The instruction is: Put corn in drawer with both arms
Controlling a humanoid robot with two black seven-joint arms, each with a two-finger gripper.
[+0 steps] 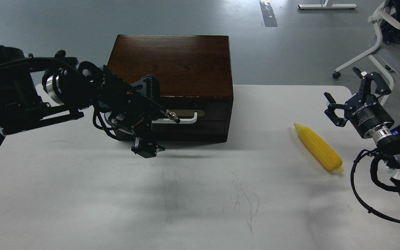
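The yellow corn (318,147) lies on the white table at the right, its tapered tip pointing up-left. The dark wooden box (172,62) stands at the back; its drawer (210,119) is closed, with the white bar handle (182,121) on its front. My left gripper (151,119) is open in front of the box, hiding the handle's left end. My right gripper (352,95) is open and empty, above and to the right of the corn, apart from it.
The table (200,194) reaches to the near edge in front of the box. A white chair base (370,52) stands on the floor behind the right arm. The right arm's cables (363,194) hang over the table's right edge.
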